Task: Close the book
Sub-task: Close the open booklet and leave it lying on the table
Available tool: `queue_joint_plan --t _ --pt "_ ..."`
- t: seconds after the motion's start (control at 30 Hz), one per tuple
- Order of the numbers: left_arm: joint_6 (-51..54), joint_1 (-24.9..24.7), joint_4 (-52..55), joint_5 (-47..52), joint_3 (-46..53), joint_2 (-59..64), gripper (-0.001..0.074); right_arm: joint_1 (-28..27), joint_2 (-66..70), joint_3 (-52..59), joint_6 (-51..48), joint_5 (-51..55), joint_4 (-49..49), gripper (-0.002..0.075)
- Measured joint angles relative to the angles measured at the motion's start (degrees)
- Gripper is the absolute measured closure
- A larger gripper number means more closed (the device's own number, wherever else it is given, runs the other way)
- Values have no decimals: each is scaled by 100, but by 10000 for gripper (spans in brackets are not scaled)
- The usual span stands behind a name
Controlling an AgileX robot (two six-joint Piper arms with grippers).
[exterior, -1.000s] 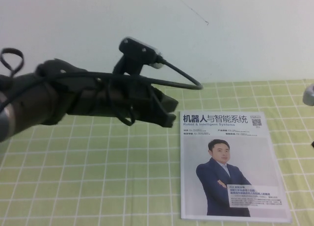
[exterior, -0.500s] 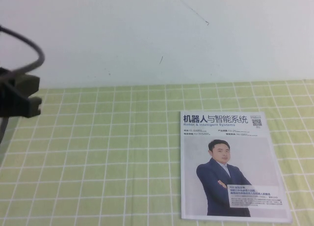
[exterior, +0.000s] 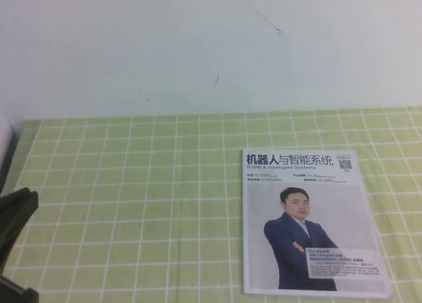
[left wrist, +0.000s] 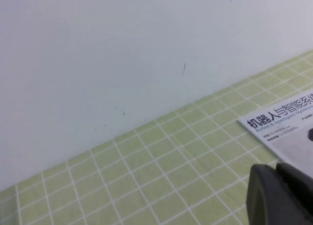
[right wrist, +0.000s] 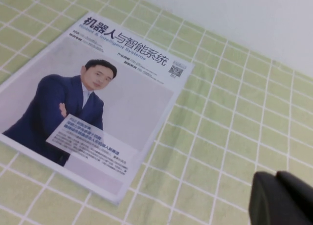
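1. Green cloth (exterior: 132,184) with white squares covers the bench, and a plain white wall (exterior: 198,46) stands behind it.
2. The book (exterior: 310,224) lies flat on the cloth, on my right side, close to my edge of the bench. It is shut, and the cover with the man in the blue suit faces up.
3. Its long side runs from me toward the wall. I think the closing is done.
4. My right tool (right wrist: 276,178) hangs near the book and does not touch it. Its two dark halves look pressed together and hold nothing.
5. My left tool (left wrist: 279,171) looks pressed together too, and empty. The book lies off to its right, so I think my right arm is nearer.
6. My left arm (exterior: 16,214) shows low at the left edge of the bench.
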Motion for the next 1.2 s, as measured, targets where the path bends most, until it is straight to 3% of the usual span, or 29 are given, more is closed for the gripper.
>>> queue_joint_plan --t 0.13,0.3,1.2 --pt "978 0 -756 -94 364 -370 739 0 -377 337 0 -68 162 729" --pt "1355 0 -1216 -128 436 -437 739 0 -425 483 0 -5 341 729" --pt "1373 0 -1529 -173 436 -437 739 0 -687 719 0 58 394 729"
